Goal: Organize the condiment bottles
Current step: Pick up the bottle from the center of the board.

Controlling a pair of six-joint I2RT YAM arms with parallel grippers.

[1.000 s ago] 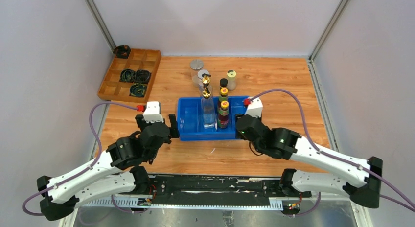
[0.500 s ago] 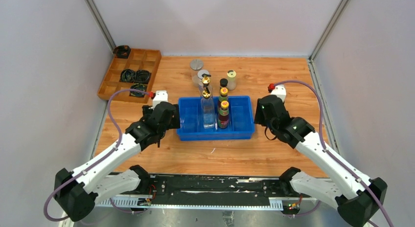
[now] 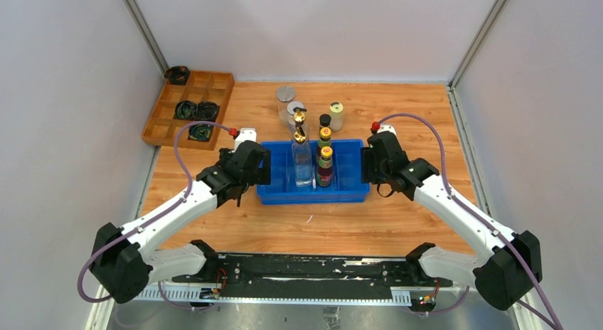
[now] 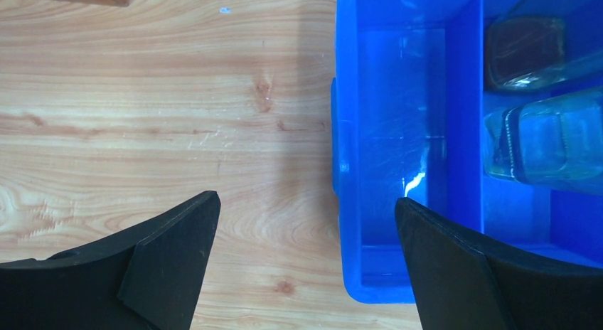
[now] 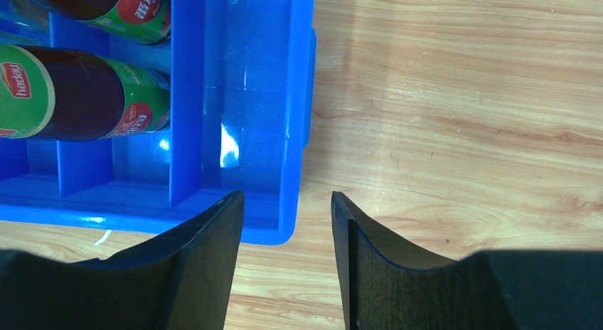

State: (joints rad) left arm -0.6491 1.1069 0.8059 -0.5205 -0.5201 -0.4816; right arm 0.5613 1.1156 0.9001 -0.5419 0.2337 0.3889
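Bracketing the blue bin [image 3: 313, 196] of bottles [image 3: 325, 166]
Its end walls are straddled by the open left pincer [image 4: 306, 204] and right pincer [image 5: 287, 198].

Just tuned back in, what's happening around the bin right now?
Both arms are at the blue bin, one at each end. The left gripper, wide open, straddles its left wall; the right gripper, less open, straddles the right wall. Neither grips it. Two glass bottles and two dark sauce bottles stand inside; jars sit behind.
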